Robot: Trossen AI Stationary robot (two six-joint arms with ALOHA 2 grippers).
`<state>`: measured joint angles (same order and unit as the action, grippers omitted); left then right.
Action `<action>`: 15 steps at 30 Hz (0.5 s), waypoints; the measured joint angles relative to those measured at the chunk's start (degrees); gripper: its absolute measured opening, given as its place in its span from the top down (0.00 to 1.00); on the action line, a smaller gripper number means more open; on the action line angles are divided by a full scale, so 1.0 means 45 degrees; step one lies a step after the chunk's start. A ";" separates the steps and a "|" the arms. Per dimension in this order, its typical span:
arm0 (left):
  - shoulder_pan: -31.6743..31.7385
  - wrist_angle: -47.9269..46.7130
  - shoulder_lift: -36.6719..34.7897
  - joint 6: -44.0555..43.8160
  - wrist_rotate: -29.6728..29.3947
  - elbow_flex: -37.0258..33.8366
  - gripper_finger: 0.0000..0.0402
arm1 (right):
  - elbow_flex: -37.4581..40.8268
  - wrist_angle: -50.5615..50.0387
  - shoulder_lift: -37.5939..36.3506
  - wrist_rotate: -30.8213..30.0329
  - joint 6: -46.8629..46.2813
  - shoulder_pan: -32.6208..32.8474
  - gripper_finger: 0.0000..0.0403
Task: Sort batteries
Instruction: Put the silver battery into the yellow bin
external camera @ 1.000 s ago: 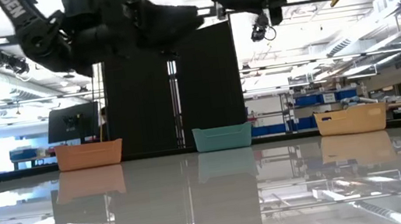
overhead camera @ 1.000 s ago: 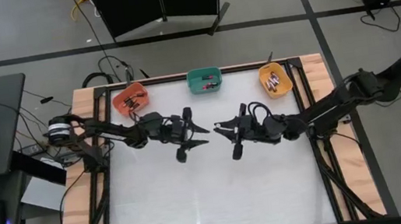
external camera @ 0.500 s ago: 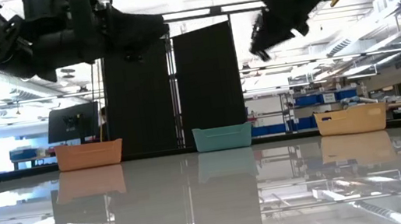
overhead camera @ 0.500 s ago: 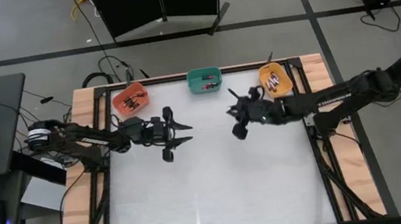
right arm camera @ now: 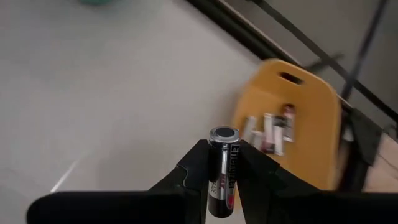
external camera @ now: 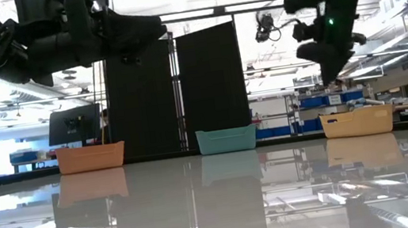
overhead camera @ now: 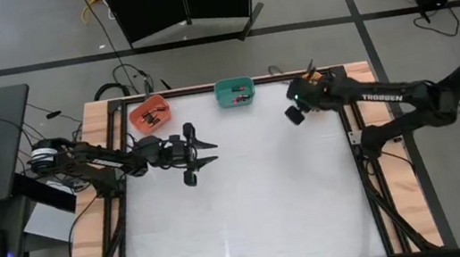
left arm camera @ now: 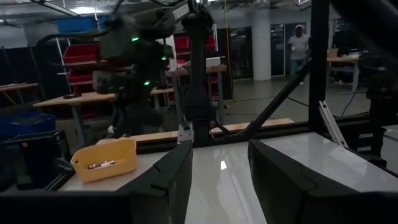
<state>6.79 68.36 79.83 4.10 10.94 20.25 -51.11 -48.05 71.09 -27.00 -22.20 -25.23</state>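
My right gripper (right arm camera: pixel 224 155) is shut on a dark battery (right arm camera: pixel 224 168) with a silvery end cap. It hangs high over the table's far right, beside the yellow bin (right arm camera: pixel 292 124), which holds several batteries (right arm camera: pixel 268 132). In the high view this gripper (overhead camera: pixel 294 115) stands at the bin's left, and the arm covers most of the bin (overhead camera: pixel 315 91). My left gripper (overhead camera: pixel 213 152) hovers open over the table's left half with nothing between its fingers (left arm camera: pixel 168 180). My right gripper pinches the battery's body (right arm camera: pixel 222 180) between its two fingers. The battery lies across the fingers at their tips, and its capped end (right arm camera: pixel 224 134) is turned up toward the wrist camera. The fingers slant down from above, and the battery is lifted clear of the table.
An orange bin (overhead camera: pixel 150 114) with dark batteries and a teal bin (overhead camera: pixel 234 92) with a few batteries stand along the far edge. The white tabletop (overhead camera: pixel 250 207) stretches toward the near edge. A black frame (overhead camera: pixel 353 138) borders the table. A person (left arm camera: pixel 299 46) stands far off in the room.
My right gripper has swung from the table's middle toward the far right, up to the yellow bin, and has tipped from about level to slanting down, still shut on the battery. My left gripper has drawn back toward the table's left edge, staying open.
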 joint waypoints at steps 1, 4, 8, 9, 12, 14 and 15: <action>0.0000 -0.0003 0.0000 0.0000 0.0000 0.0000 0.59 | 0.0053 0.0003 0.0000 0.0009 0.0079 -0.0412 0.83; -0.0010 -0.0010 0.0000 -0.0024 0.0000 0.0000 0.59 | 0.0233 0.0173 0.0000 0.0040 0.0545 -0.1526 0.83; -0.0010 -0.0049 0.0005 -0.0254 0.0000 0.0005 0.59 | 0.0861 0.0680 0.0000 0.0775 0.1289 -0.2846 0.83; -0.0010 -0.0049 0.0005 -0.0323 0.0002 0.0005 0.59 | 0.1086 0.0908 0.0000 0.0981 0.1472 -0.3142 0.83; -0.0010 -0.0041 0.0005 -0.0384 0.0005 0.0008 0.59 | 0.1816 0.1838 0.0010 0.1424 0.1934 -0.3885 0.83; -0.0010 -0.0039 0.0005 -0.0376 0.0005 0.0010 0.59 | 0.2191 0.2308 0.0010 0.1577 0.2185 -0.4347 0.83; -0.0010 -0.0039 0.0005 -0.0351 0.0005 0.0010 0.59 | 0.2335 0.2462 0.0010 0.1612 0.2257 -0.4561 0.83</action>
<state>6.74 68.18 79.85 2.52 10.96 20.29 -40.60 -36.97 71.13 -19.75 -12.05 -45.75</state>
